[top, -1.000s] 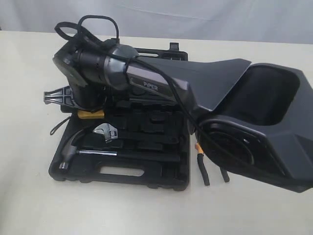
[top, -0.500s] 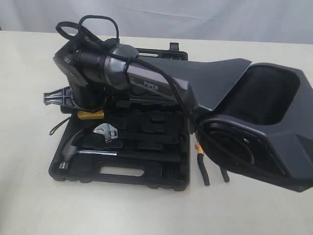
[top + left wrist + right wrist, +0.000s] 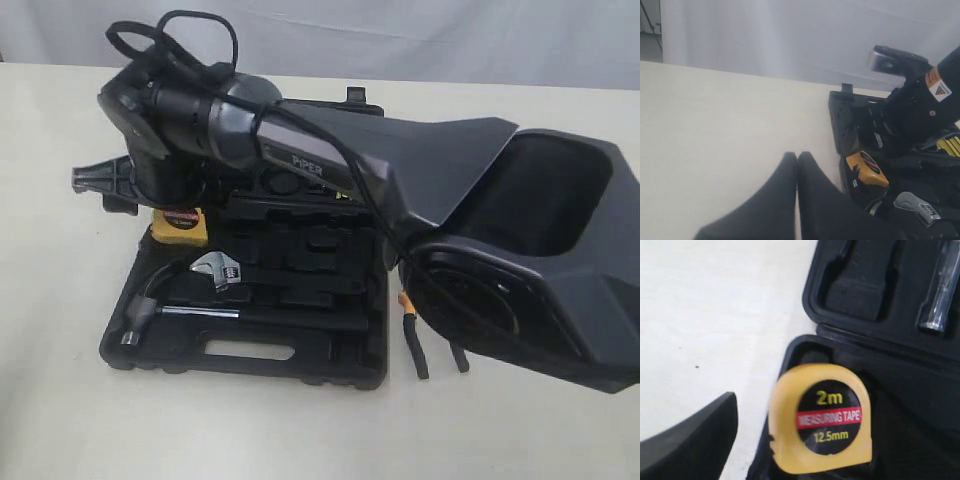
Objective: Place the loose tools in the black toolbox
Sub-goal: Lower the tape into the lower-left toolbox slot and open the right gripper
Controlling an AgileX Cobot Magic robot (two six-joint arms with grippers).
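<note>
Seating tape measure [image 3: 820,420] in toolbox [image 3: 900,355] pocket: right gripper [image 3: 85,182] jaws spread, tape free beside them; lift straight clear. Left gripper [image 3: 797,200] jaws pressed together.

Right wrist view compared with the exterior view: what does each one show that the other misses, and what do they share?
Only the right wrist view makes the label on the yellow tape measure readable: "2m", "MEASURING TAPE", "12.5mm".

Only the exterior view shows the silver-headed hammer and the silver adjustable wrench seated in the case, the pliers with orange-black handles lying on the table beside it, and the big dark robot arm reaching across.

Both show the tape measure in a corner recess of the black plastic toolbox.
</note>
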